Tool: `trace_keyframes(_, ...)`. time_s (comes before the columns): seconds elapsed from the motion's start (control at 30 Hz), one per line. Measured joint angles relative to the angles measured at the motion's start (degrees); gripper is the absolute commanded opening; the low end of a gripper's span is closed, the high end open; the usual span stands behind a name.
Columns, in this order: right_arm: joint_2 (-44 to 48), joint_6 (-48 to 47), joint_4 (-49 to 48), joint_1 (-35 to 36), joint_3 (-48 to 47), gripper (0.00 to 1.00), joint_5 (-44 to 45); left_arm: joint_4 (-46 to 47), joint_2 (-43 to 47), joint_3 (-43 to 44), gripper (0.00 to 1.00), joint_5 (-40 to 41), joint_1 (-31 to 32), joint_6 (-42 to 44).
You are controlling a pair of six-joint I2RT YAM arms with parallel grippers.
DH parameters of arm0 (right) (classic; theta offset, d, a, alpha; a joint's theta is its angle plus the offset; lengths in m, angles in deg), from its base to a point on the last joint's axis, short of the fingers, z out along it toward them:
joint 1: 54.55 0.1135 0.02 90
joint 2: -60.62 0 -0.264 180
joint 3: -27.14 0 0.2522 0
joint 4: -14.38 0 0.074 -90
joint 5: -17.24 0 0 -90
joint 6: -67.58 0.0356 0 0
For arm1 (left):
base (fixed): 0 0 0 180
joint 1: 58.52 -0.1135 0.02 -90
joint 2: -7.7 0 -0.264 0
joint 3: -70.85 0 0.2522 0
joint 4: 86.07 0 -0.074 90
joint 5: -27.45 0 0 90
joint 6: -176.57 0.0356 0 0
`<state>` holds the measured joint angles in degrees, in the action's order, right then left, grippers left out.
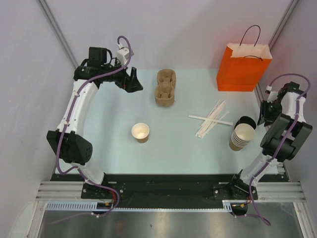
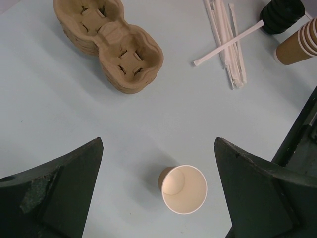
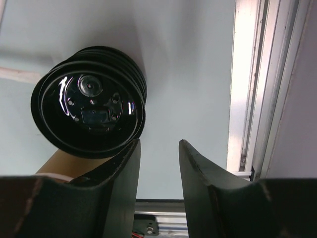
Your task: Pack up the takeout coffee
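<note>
Right gripper hangs low at the far right of the table with its jaws a narrow gap apart and nothing between them. The stack of black lids sits just ahead of its left finger, near but not touching, and the stack of lidless cups shows as a tan sliver beside that same finger. Left gripper is held high with its jaws spread wide and empty. Below it, between its fingers, stands the takeout coffee cup, upright on the table and open-topped, with no lid on it. Beyond that gripper lies the pulp carrier, both pockets vacant, and further off to its right the paper-wrapped straws. The orange bag stands at the back, well apart from either hand. I judge the task barely begun: the step in hand looks like fetching a lid, since the cup wants capping before it goes into a pocket. The next move would call for the right gripper to shift towards its left finger's side until the top lid's rim lies between the jaws, then nip one lid only and lift it without dragging the stack. How tightly the lids nest cannot be told.
</note>
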<state>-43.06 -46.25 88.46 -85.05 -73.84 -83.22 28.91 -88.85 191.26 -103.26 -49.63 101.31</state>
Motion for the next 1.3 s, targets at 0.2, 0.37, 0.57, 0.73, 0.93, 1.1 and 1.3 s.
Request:
trace_keyframes(0.2,-2.9,-0.2,-2.0,0.0,0.0,0.42,-1.7,-0.1,0.0,0.0,1.00,1.5,1.4,1.0)
trace_keyframes(0.37,-4.6,0.0,-2.4,0.2,0.0,0.41,-3.7,-0.3,0.0,0.0,1.00,2.7,2.6,1.9)
trace_keyframes(0.57,-5.8,0.8,-2.4,0.8,0.0,0.26,-5.3,-0.4,0.1,0.0,1.00,3.3,2.8,2.3)
trace_keyframes(0.73,-5.8,1.4,-2.7,1.6,0.0,0.12,-5.5,-0.4,0.3,0.0,1.00,3.8,2.8,2.3)
trace_keyframes(0.93,-5.8,1.8,-2.8,2.3,0.0,0.00,-5.9,-0.4,0.3,0.0,0.99,4.4,2.8,2.3)
trace_keyframes(1.1,-5.8,1.8,-2.6,2.3,-0.2,0.00,-6.3,-0.4,0.3,0.0,1.00,4.5,2.8,2.3)
trace_keyframes(1.3,-5.8,1.7,-1.6,2.3,-0.7,0.00,-6.9,-0.6,0.3,0.0,0.99,4.5,2.8,2.7)
